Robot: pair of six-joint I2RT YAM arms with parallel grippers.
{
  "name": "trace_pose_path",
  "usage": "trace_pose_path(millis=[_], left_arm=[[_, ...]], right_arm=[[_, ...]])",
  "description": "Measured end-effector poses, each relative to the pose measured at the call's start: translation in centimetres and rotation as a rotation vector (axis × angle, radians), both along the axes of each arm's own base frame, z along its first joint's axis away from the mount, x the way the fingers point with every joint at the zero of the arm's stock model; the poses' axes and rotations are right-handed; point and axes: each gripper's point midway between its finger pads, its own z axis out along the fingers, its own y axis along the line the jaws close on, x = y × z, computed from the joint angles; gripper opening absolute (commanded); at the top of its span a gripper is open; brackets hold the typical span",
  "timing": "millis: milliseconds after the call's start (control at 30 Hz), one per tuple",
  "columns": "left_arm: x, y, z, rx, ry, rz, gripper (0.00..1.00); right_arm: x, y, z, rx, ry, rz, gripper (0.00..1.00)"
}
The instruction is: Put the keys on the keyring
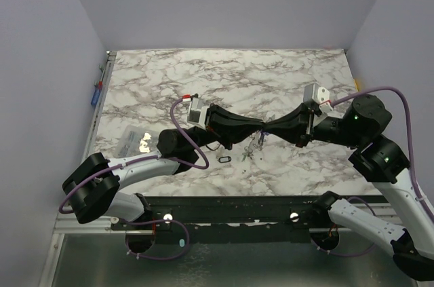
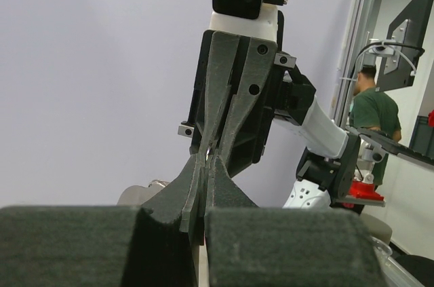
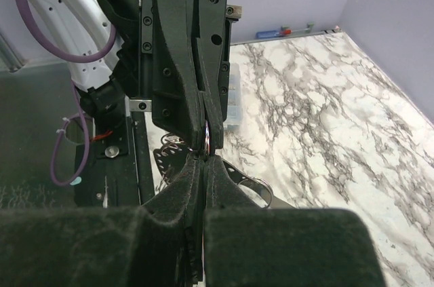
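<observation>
Left gripper (image 3: 207,143) and right gripper (image 3: 202,165): both clamped tight, tip to tip, seemingly pinching the keyring (image 3: 252,185), keys (image 1: 249,151) dangling just beneath; risk: opposed pull or twist slips the wire, dropping the keys.

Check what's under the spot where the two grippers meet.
The keyring and small keys show below the meeting tips of left gripper and right gripper, over the marble table. The shut fingers cover what each pinches.
</observation>
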Motion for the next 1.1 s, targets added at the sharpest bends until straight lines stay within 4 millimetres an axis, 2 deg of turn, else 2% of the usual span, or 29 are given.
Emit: trace_pose_path(millis=[300, 600, 833, 1100], left_arm=[[-0.2, 0.4, -1.1, 0.017, -0.001, 0.013, 0.32], [-1.2, 2.0, 0.3, -0.022, -0.069, 0.046, 0.49], [-2.3, 3.7, 1.3, 0.009, -0.161, 0.12, 0.55], [-1.8, 4.4, 1.3, 0.277, -0.292, 0.271, 0.57]], right_arm=[[0.0, 0.1, -0.9, -0.03, 0.014, 0.009, 0.01], [0.1, 0.1, -2.0, -0.067, 0.034, 0.013, 0.01], [0.3, 0.1, -2.5, -0.123, 0.057, 0.022, 0.01], [0.3, -0.7, -3.3, -0.222, 0.146, -0.003, 0.01]])
